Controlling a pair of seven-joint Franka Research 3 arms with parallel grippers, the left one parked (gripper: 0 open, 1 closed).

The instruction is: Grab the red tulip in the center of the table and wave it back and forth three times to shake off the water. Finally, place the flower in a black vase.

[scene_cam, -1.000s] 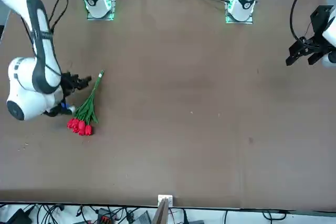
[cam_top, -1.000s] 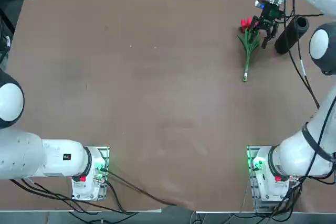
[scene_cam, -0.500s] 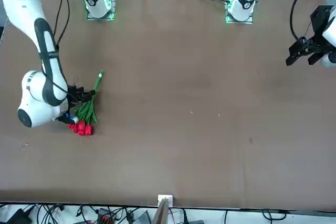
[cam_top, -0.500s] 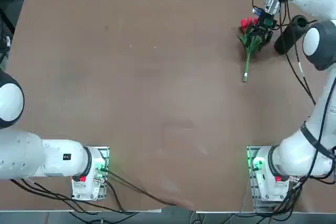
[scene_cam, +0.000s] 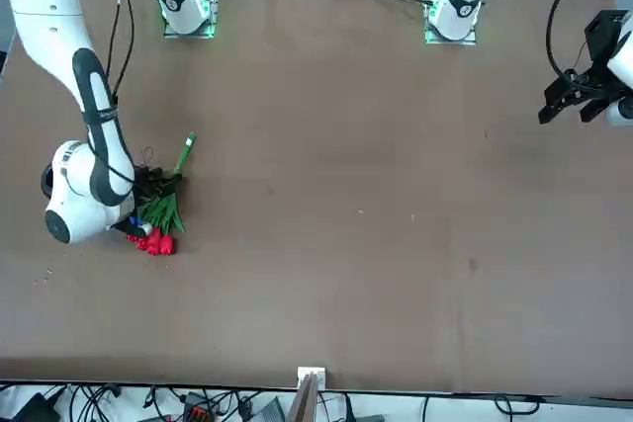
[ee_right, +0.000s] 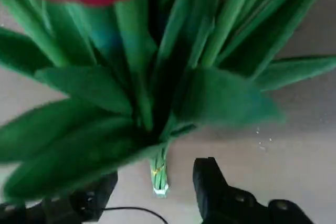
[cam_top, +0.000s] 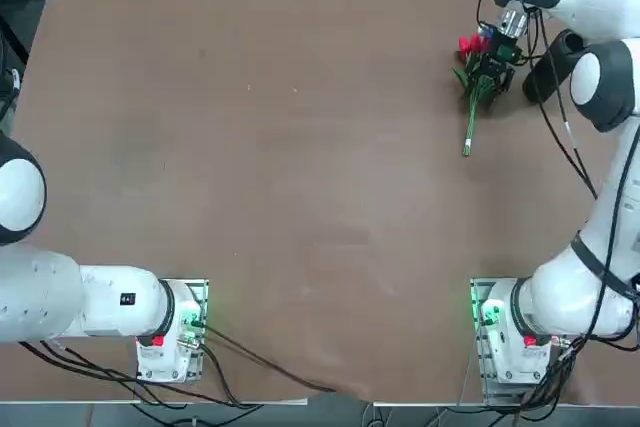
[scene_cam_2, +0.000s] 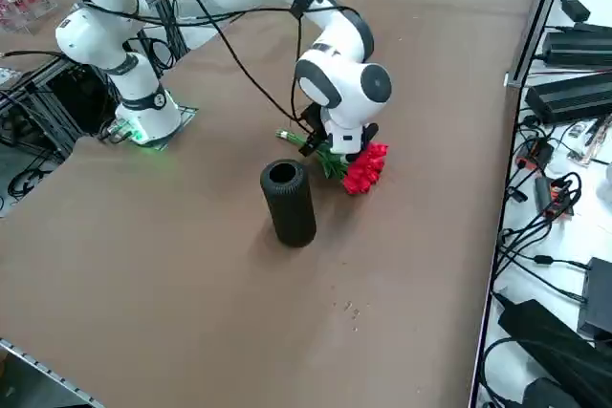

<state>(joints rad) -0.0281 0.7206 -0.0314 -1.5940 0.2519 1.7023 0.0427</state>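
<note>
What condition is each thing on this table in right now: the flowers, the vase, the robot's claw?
red tulip: lying flat on the table, heads toward the far edge, stems pointing back toward the robot.
black vase: standing upright, mouth empty, beside the flowers but apart from them.
right gripper: open, lowered over the leaves, one finger on each side of the stems, nothing lifted yet.

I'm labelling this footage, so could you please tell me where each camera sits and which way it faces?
Top: overhead, looking down the robot's way; both bases low, right gripper over the tulip.
Front: across the table, facing the robot; right arm at picture left.
Right side: raised at the robot's right, looking diagonally; vase nearest.
Right wrist: on the arm, fingers astride the stems.
All four show the tulip.
</note>
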